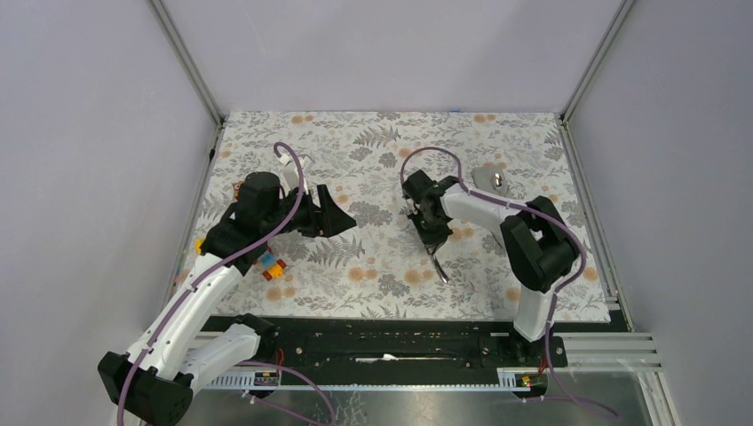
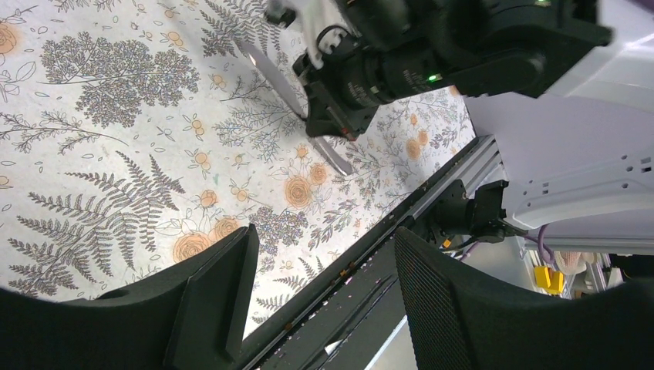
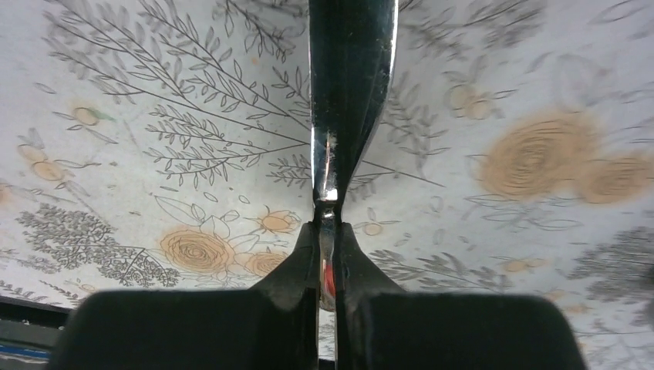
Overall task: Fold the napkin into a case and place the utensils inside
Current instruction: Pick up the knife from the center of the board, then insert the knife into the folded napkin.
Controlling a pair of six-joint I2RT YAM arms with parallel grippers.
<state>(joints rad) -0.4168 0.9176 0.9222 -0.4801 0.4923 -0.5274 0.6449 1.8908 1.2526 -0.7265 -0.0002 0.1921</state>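
While the left gripper (image 1: 342,213) (image 2: 325,235) hangs wide open above the floral-patterned tablecloth (image 1: 373,151), the right gripper (image 1: 432,232) (image 3: 328,231) pinches a slim, shiny silver metal utensil (image 1: 437,260) (image 3: 351,77) over the cloth's middle. A second shiny silver piece (image 1: 491,180) lies well apart, far right.

Soft, even, bright light throughout, with faint shadows. In the right wrist view the utensil (image 3: 351,85) beyond the right claw (image 3: 328,235) glares white along its edge; the tablecloth (image 3: 594,262) far right of the claw blurs.
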